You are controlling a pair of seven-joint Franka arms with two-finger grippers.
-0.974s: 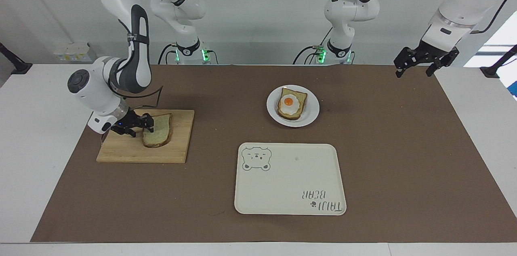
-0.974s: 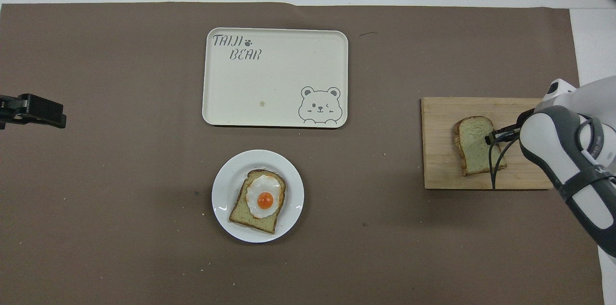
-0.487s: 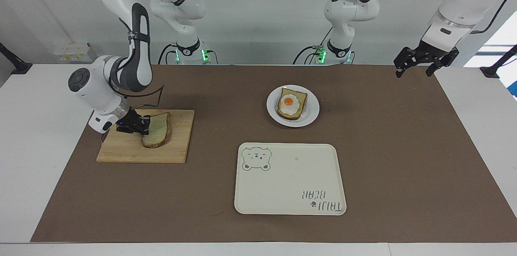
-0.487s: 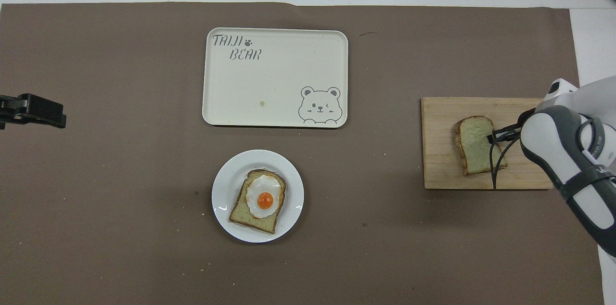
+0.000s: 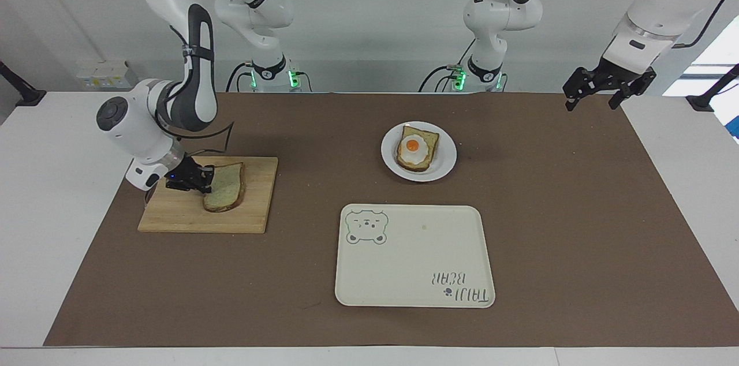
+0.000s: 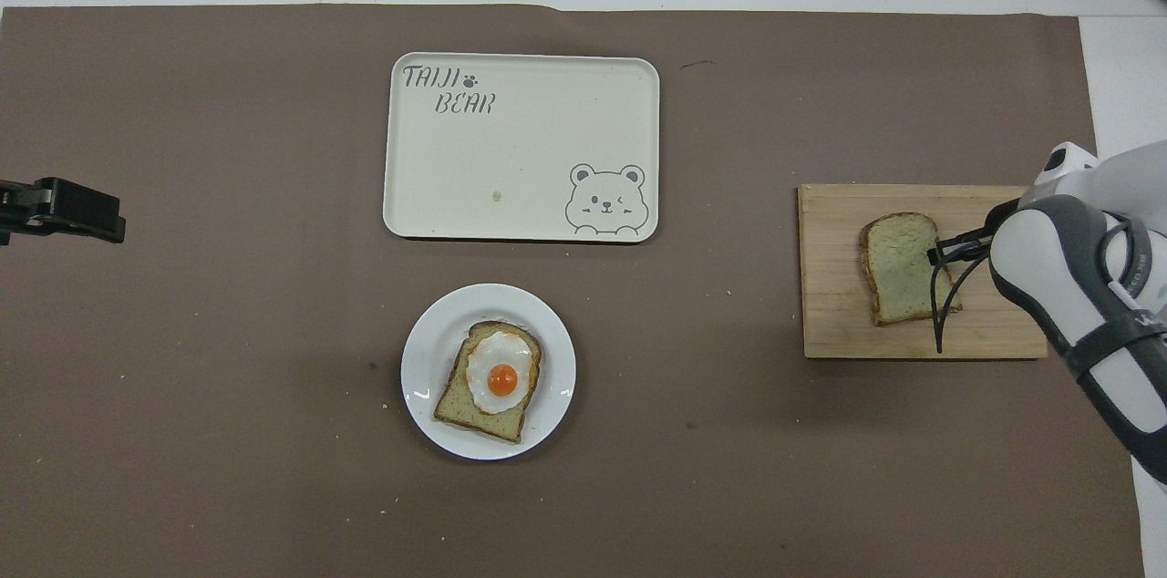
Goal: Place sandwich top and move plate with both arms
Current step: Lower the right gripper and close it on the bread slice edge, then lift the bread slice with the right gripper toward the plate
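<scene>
the right claw (image 5: pixel 199 180) pinches the sandwich top (image 5: pixel 226 186) by its crust edge on the wooden board (image 5: pixel 173 217). the plate (image 5: pixel 444 167) lies well apart toward the left arm's end of the counter. the left claw (image 5: pixel 600 89) waits, spread.

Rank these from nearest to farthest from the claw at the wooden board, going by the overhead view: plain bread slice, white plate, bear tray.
Measured from the right gripper:
1. Plain bread slice, in its fingers, on the wooden board.
2. Bear tray, mid-table, farther from the robots than the plate.
3. White plate; roughly level with the tray, too close to call firmly.
</scene>
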